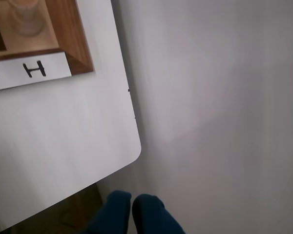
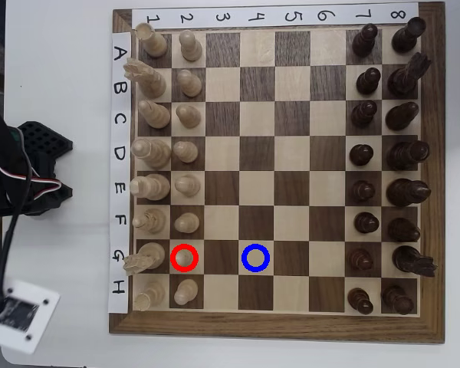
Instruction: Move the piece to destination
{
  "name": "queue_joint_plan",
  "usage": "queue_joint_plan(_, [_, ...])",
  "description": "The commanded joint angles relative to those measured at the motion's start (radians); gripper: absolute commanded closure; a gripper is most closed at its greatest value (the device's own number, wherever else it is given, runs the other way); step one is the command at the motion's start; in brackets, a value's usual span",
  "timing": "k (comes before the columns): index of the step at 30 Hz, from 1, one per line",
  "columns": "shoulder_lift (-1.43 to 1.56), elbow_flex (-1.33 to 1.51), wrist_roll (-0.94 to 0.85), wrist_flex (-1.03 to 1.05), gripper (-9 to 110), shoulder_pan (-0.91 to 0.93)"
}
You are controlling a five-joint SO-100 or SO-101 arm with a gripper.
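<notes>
Since the arm (image 2: 19, 176) sits folded at the left edge of the overhead view, well apart from the board, the step in hand looks like the first reach — nothing of the task is done yet. The piece, a pale cream pawn (image 2: 185, 257), stands inside the red ring (image 2: 184, 257) in the lower left of the chessboard (image 2: 280, 326), on the row marked G and the column marked 2; the destination, the blue ring (image 2: 255, 257), lies two squares to its right on the same row, on an empty square. The gripper (image 1: 132, 207) shows only as two dark blue fingertips (image 1: 112, 209) at the bottom edge of the wrist view, nearly touching, so it seems clenched on nothing. To do this well it should open before descending, come straight down over the pawn's round head, and keep clear of the pale knight (image 2: 141, 261) just left and the pawns (image 2: 185, 223) above and below it — then lift before sliding right. Readable writing: handwritten letters A to H down the white strip (image 2: 119, 165) at the board's left, numerals 1 to 8 across the top; the wrist view shows the H (image 1: 35, 69) and part of a G.
</notes>
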Motion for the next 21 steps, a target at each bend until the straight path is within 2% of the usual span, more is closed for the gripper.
queue_joint_plan(1, [-0.219, -0.641, 0.238, 0.138, 101, -0.147])
queue_joint_plan(12, [-0.374, -0.85, 0.653, 0.163, 101, -0.388])
queue_joint_plan(21, [-0.399, -0.785, 1.023, 0.166, 101, -0.603])
